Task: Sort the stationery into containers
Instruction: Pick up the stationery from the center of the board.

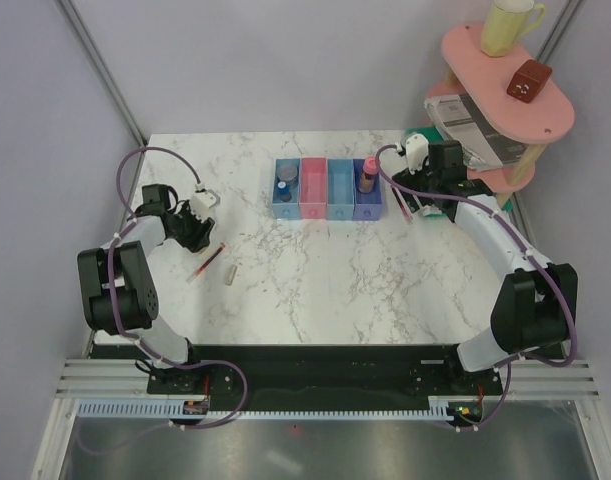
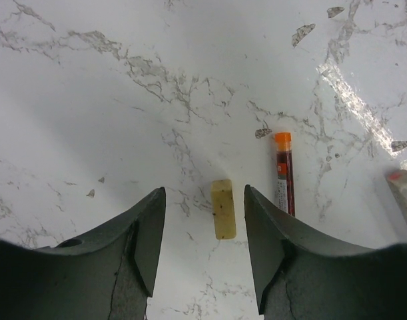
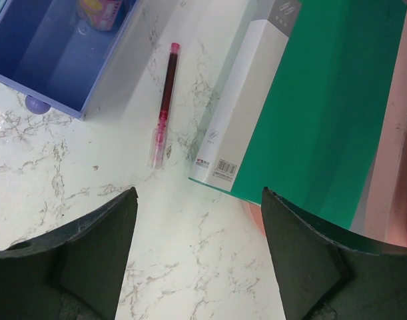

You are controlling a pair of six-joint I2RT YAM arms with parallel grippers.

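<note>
Four joined bins stand at the table's back centre, coloured blue, pink, light blue and purple-blue. A brown tube with a pink cap stands in the purple-blue bin. A thin red pen and a short cream stick lie at the left. My left gripper is open above them. In the left wrist view the stick lies between my open left gripper, and the pen lies just right. My right gripper is open and empty. A dark red pen lies ahead of it.
A green mat with a white booklet lies right of the dark red pen. A pink shelf at the back right holds a yellow mug and a folded newspaper. Dark items sit in the blue bin.
</note>
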